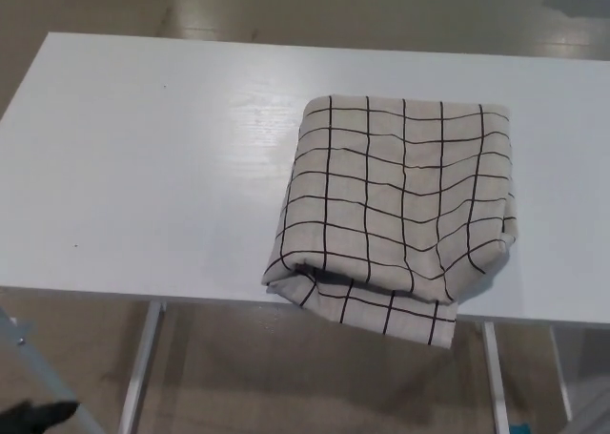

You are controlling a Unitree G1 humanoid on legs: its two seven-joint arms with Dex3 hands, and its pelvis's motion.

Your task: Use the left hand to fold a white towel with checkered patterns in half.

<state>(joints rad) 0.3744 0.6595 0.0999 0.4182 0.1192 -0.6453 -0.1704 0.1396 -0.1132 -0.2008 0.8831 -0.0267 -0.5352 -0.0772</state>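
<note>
White towel [396,210] with black checks lies folded on the right side of the table [143,167], its near edge hanging a bit over the front. The fold looks done. Only a scrap of the left hand shows, so nobody can tell if the hands are wide or closed. Next, maybe just check the edges line up

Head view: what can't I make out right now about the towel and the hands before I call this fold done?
- Towel: underside layers hidden by its own top layer; how many folds cannot be told.
- Its near edge overhangs the table; the part below is out of sight.
- Left hand: only a dark scrap at the bottom-left edge, cut off.
- Right hand: not in view.
</note>
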